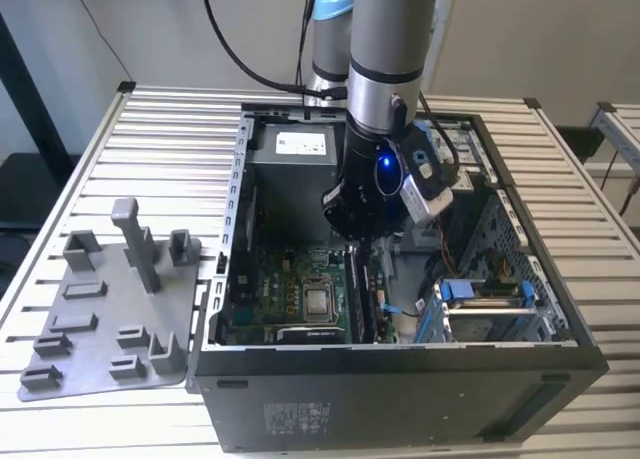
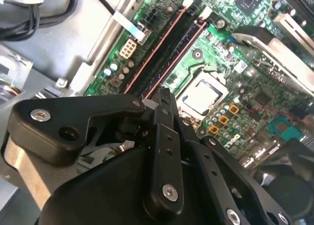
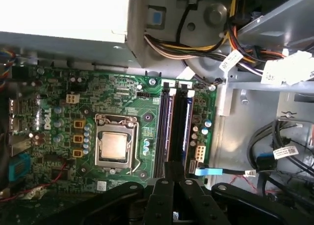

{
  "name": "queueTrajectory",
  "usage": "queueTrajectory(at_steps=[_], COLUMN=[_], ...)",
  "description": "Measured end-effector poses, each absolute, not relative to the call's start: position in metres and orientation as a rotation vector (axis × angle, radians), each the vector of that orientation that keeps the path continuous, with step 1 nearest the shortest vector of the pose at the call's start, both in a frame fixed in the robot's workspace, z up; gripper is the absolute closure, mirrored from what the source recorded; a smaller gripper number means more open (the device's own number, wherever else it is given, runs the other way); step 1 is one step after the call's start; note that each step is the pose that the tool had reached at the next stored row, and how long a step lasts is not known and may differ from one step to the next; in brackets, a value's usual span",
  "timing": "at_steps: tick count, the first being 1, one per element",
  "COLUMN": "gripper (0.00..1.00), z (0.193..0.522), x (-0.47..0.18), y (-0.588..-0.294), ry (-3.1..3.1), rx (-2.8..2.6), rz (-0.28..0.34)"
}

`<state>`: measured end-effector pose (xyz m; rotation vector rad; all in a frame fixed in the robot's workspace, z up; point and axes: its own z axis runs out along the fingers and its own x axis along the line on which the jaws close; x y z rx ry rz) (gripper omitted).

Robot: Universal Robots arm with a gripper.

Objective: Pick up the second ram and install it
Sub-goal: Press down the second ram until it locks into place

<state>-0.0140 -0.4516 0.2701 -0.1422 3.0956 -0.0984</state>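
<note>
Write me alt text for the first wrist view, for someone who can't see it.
Looking down into an open computer case, the black pincer sits over the near end of two parallel memory slots on a green motherboard. A bare silver processor sits in its socket beside the slots, and bundled cables run across the metal case above.

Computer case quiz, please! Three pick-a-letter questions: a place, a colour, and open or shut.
1. Where is the flat grey plastic tray? A. Inside the black metal computer case. B. On the slatted metal table, at the exterior view's left of the case. C. On the arm.
2. The broad circuit board is: A. red. B. green. C. white.
3. The case is: A. open. B. shut. C. wrapped.
Answers: 1 B, it lies outside the case; 2 B, green in the first wrist view; 3 A, its insides show.
</note>
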Motion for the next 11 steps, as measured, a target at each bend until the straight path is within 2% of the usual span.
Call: queueTrajectory(at_steps=[11], gripper=[0.89], z=[0.2684], x=[-0.014], y=[-0.4516], ry=[3.06], rx=[-0.449], rz=[-0.092])
